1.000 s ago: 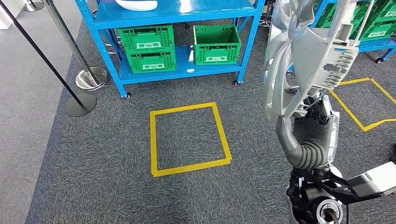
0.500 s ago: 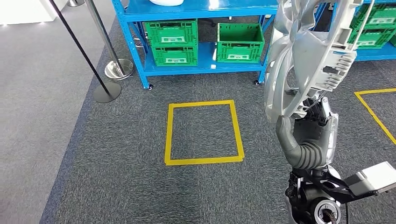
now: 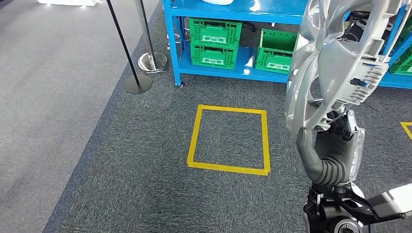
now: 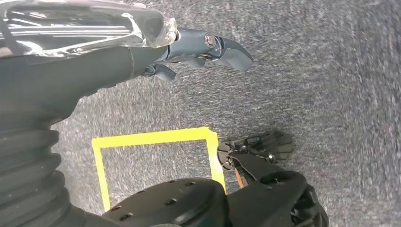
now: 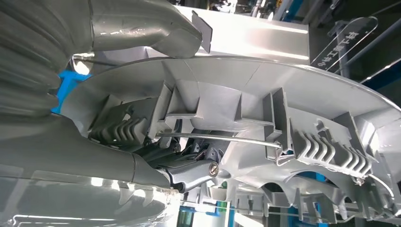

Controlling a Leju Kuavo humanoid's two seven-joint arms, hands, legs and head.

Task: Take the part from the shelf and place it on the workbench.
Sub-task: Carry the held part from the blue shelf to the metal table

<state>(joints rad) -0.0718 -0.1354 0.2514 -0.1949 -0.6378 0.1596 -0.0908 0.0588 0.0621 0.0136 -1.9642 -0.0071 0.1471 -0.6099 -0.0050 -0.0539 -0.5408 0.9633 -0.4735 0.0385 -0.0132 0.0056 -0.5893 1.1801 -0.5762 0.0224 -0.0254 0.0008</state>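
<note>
The part (image 3: 335, 58) is a big silver wheel cover with ribs and clips on its inner side. My right hand (image 3: 335, 145) grips its lower rim and holds it upright at the right of the head view, above the grey carpet. In the right wrist view the part's ribbed inside (image 5: 283, 118) is close up, with my right hand (image 5: 123, 33) clasped over its edge. In the left wrist view my left hand (image 4: 142, 52) hangs over the carpet with its fingers stretched out, holding nothing.
A blue wheeled shelf (image 3: 233, 12) with green crates (image 3: 214, 41) stands ahead, a white object (image 3: 217, 2) on its upper level. A yellow tape square (image 3: 194, 141) marks the carpet before it. Two stanchion bases (image 3: 138, 85) stand left of the shelf, with smooth grey floor beyond.
The whole picture has shifted: the camera has turned, so the shelf, the stanchions and the tape square sit further right. The right hand still holds the part the same way.
</note>
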